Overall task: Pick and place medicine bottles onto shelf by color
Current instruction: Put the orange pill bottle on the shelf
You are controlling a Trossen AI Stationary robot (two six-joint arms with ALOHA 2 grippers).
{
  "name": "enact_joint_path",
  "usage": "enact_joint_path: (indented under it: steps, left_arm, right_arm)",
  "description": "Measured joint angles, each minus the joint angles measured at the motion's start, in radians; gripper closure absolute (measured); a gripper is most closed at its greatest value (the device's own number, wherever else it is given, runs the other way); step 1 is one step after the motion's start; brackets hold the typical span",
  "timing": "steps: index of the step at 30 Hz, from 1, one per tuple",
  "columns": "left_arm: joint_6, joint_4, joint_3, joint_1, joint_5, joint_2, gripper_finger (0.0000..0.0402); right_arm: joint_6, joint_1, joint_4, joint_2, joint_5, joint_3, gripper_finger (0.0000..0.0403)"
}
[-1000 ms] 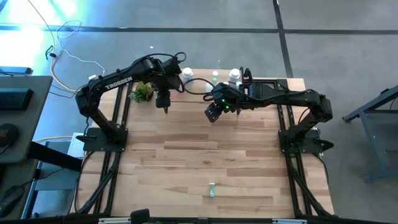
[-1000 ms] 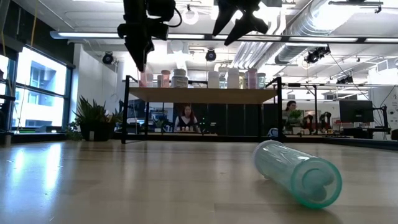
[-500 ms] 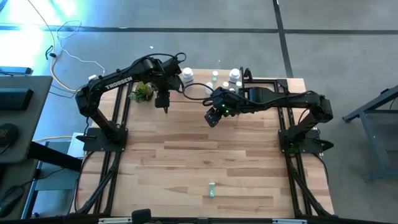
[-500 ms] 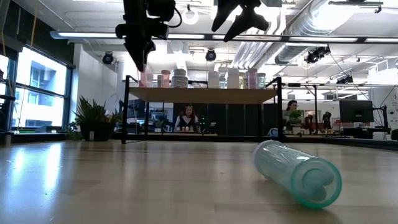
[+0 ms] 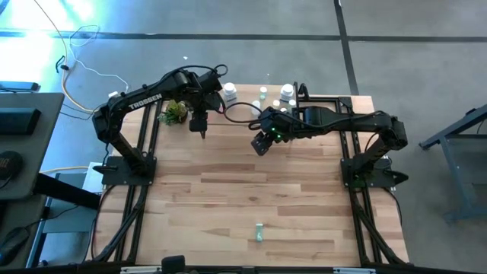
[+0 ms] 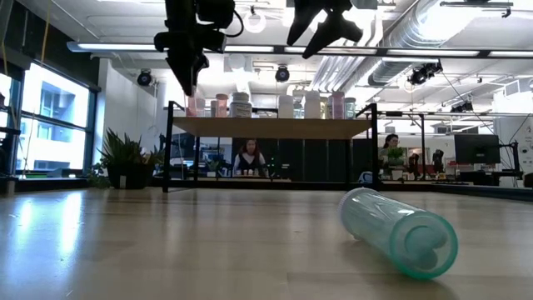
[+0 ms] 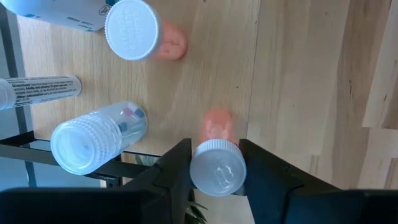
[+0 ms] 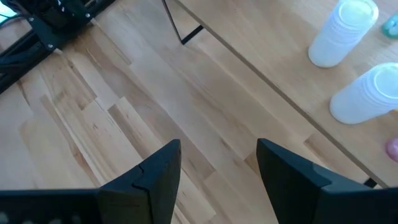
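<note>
A: What lies nearest in the low view?
B: A green bottle (image 6: 400, 232) on its side, lower right.
A: Farther back?
B: The left gripper (image 7: 217, 163) clamps a pink bottle (image 7: 217, 155) over the shelf (image 6: 271, 126); the right gripper (image 8: 219, 163) hangs with fingers apart.

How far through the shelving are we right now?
Most bottles already stand on the shelf. The left gripper holds a pink bottle over the shelf, not yet released. The right gripper is open and empty. One green bottle lies on the table.
</note>
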Motion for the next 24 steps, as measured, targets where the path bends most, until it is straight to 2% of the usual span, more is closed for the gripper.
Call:
enact_joint_path:
  steps: [8,24]
  left_arm:
    - [0.000,0.001,0.000,0.000,-0.036,0.000,0.0248]
    - [-0.001,0.016,0.000,-0.002,-0.045,-0.001,0.0245]
  right_arm:
    - [0.000,0.000,-0.006,0.000,0.000,0.000,0.0201]
    - [0.000,0.000,-0.007,0.000,0.000,0.000,0.0201]
